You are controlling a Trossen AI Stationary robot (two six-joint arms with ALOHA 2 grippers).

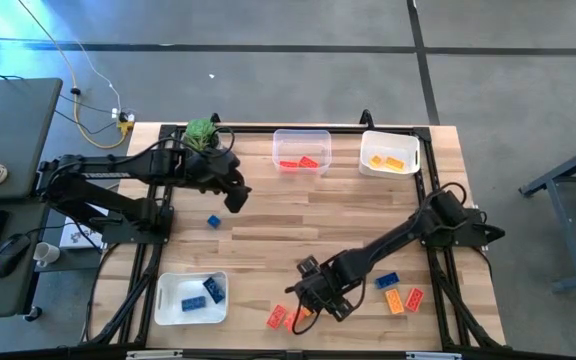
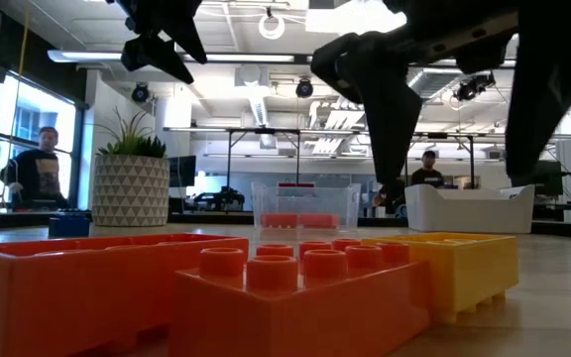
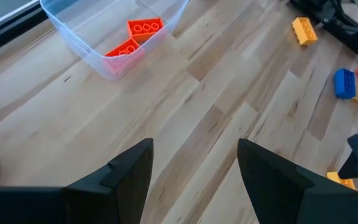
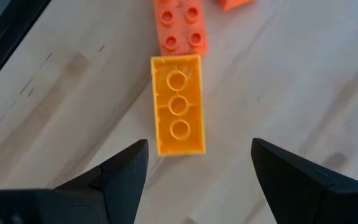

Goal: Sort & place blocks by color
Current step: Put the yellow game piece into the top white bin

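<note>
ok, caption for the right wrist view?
Right gripper open above an upturned orange block lying next to a red block on the wooden table.

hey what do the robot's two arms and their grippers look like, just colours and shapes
Both arms are black, built of slim jointed segments. The left arm and right arm each end in a two-finger gripper: left gripper, right gripper. The fingers are matte black, broad at the base and tapering to blunt wedge tips. No markings or coloured parts show on them.
</note>
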